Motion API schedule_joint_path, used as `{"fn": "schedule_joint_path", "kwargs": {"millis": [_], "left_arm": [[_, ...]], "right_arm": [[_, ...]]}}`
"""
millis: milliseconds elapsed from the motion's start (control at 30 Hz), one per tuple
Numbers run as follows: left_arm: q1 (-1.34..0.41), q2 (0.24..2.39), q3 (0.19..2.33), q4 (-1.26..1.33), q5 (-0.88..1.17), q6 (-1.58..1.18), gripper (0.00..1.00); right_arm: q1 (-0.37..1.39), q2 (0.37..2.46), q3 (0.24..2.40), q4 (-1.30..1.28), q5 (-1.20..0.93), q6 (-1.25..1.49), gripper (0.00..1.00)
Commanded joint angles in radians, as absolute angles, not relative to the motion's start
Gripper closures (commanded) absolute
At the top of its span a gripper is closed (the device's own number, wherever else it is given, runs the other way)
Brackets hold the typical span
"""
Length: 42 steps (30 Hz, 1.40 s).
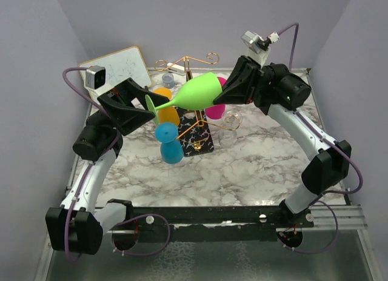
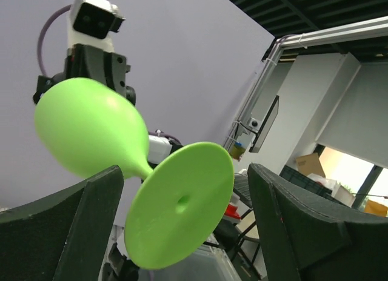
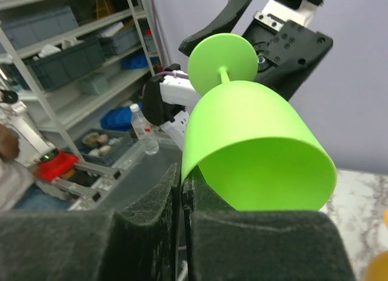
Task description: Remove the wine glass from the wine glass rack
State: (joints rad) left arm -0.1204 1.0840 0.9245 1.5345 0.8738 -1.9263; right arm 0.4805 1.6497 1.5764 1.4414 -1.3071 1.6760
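Top external view: the opaque lime-green wine glass point(image 1: 197, 92) lies on its side in the air over the white marble-patterned table point(image 1: 254, 166). It is held above the thin gold wire wine glass rack point(image 1: 189, 64), whose flat black white-veined base point(image 1: 199, 140) stands on the table below it. The bowl of the glass points right and its round foot points left. From this angle it cannot be told whether the glass touches any wire arm.

The right tool point(image 1: 223, 94) meets the glass at the mouth of the bowl. In the right wrist view, the right tool point(image 3: 185, 214) has its black padded fingers point(image 3: 139, 232) drawn narrow, almost together. The rim wall of the green bowl point(image 3: 254, 142) is pinched between them.

The left tool point(image 1: 151, 108) sits at the foot end. In the left wrist view, the left tool point(image 2: 188, 232) stands wide. The green foot disc point(image 2: 182, 202) lies between its dark fingers point(image 2: 73, 232), close beside one finger and with a plain gap to the other. Whether the foot touches the nearer finger cannot be told.

Around the rack, under and beside the green glass, are an orange glass point(image 1: 170, 115), a blue glass point(image 1: 173, 152), a pink glass point(image 1: 213, 110) and a clear glass point(image 1: 231, 120). A white board point(image 1: 124, 66) lies at the far left of the table.
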Motion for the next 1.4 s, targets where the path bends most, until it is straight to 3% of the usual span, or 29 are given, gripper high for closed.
{"fn": "schedule_joint_path", "kwargs": {"millis": [0,167,267,467,567,633,733,833,967,1067,1367], "left_arm": [[-0.125,1.055,0.879,1.687,0.864,-1.869,0.11],[-0.126,1.018,0.835,1.547,0.841,-1.767,0.06],[-0.126,0.978,0.816,1.432,0.813,-1.686,0.01],[-0.125,0.926,0.818,1.300,0.819,-1.566,0.03],[-0.125,0.898,0.847,1.092,0.850,-1.437,0.12],[-0.125,0.873,0.905,0.792,0.846,-1.255,0.23],[-0.126,0.849,1.062,0.188,0.695,-0.868,0.48],[-0.125,0.861,1.196,-0.211,0.427,-0.618,0.72],[-0.126,0.885,1.281,-0.458,0.115,-0.465,0.77],[-0.125,0.899,1.296,-0.528,0.004,-0.402,0.72],[-0.125,0.974,1.264,-0.580,-0.024,-0.360,0.67]], "right_arm": [[0.482,1.559,1.574,1.489,-1.365,1.460,0.99],[0.483,1.428,1.579,1.019,-1.380,1.051,0.99],[0.483,1.350,1.614,0.611,-1.333,0.744,0.99],[0.483,1.306,1.817,-0.027,-0.934,0.267,0.99],[0.482,1.359,1.943,-0.222,-0.610,0.145,0.99],[0.483,1.423,2.042,-0.330,-0.398,0.075,0.99],[0.483,1.555,2.204,-0.474,0.001,-0.015,0.99],[0.480,1.703,2.351,-0.583,0.347,-0.088,0.99],[0.421,1.829,2.430,-0.643,0.621,-0.130,0.99],[0.316,1.885,2.455,-0.707,0.623,-0.085,0.99],[-0.100,1.952,2.378,-0.927,0.209,0.197,0.99]]}}
